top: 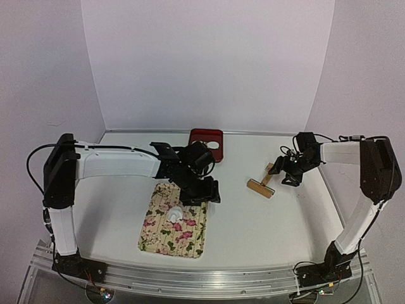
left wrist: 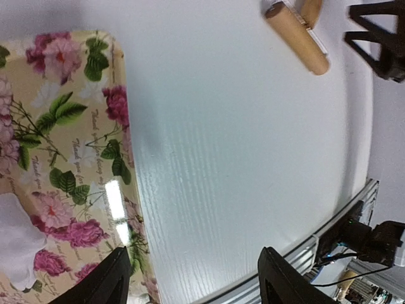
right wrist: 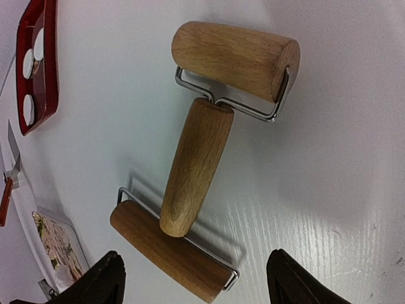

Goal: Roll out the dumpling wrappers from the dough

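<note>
The dough [top: 175, 214] is a small white lump on the floral mat [top: 166, 237]; it shows at the lower left of the left wrist view [left wrist: 16, 244]. My left gripper [top: 202, 195] hovers over the mat's far right corner, open and empty [left wrist: 196, 286]. White round wrappers [top: 213, 144] lie in the red tray [top: 201, 136]; three show in the right wrist view [right wrist: 28, 64]. The wooden double-ended roller [top: 261, 184] lies on the table. My right gripper [top: 286, 176] is just right of it, open and empty [right wrist: 196, 285], with the roller [right wrist: 196, 164] ahead of its fingers.
The red tray [right wrist: 45, 69] stands at the back centre. A small tool with a red handle [right wrist: 6, 187] lies between the tray and the mat [right wrist: 60, 247]. The roller [left wrist: 297, 35] and the right gripper [left wrist: 383, 38] show far off in the left wrist view.
</note>
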`<state>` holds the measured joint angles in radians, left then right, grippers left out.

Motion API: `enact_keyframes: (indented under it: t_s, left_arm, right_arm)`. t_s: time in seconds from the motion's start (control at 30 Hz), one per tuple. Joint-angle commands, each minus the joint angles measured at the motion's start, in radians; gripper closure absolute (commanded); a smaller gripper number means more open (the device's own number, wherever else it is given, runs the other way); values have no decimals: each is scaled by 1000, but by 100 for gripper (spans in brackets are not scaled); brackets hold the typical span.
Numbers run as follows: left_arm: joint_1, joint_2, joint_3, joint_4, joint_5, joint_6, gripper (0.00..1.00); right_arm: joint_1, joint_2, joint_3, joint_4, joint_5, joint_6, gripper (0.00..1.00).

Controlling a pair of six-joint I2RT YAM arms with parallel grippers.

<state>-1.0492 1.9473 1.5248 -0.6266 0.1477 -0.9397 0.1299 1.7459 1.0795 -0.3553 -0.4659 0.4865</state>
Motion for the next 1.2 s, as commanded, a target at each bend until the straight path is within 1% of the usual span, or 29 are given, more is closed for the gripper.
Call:
enact_keyframes:
  t_s: [0.0, 0.2, 0.37, 0.47, 0.6, 0.77, 0.9, 0.93, 0.97, 1.17]
  left_arm:
    - [-2, -115, 2, 39, -57, 55, 29]
    - [0, -127, 74, 35, -91, 115, 27]
    - [1, -150, 88, 104, -53, 203, 25]
    - [11, -169, 84, 130, -45, 224, 22]
    - [43, -189, 89, 132, -32, 218, 19]
    - [79, -216, 70, 152, -29, 187, 15]
    - [101, -241, 32, 213, -21, 144, 13]
    - [103, -247, 24, 233, -22, 134, 13]
    - [104, -251, 16, 253, -25, 124, 12]
    - [104, -231, 12, 342, -53, 60, 9]
  right_arm:
    - [5, 91, 80, 83, -40, 82, 28]
    - [4, 175, 153, 90, 40, 105, 33]
    - [4, 259, 205, 96, 77, 133, 37]
    - [4, 307, 236, 100, 78, 156, 43]
    - [5, 332, 246, 123, 65, 200, 51]
    - [4, 337, 242, 153, 37, 249, 70]
    - [5, 316, 252, 158, 2, 297, 93]
    - [5, 300, 252, 159, -7, 317, 98]
    - [5, 280, 252, 160, -19, 339, 100]
    - [6, 81, 207, 177, -63, 498, 100]
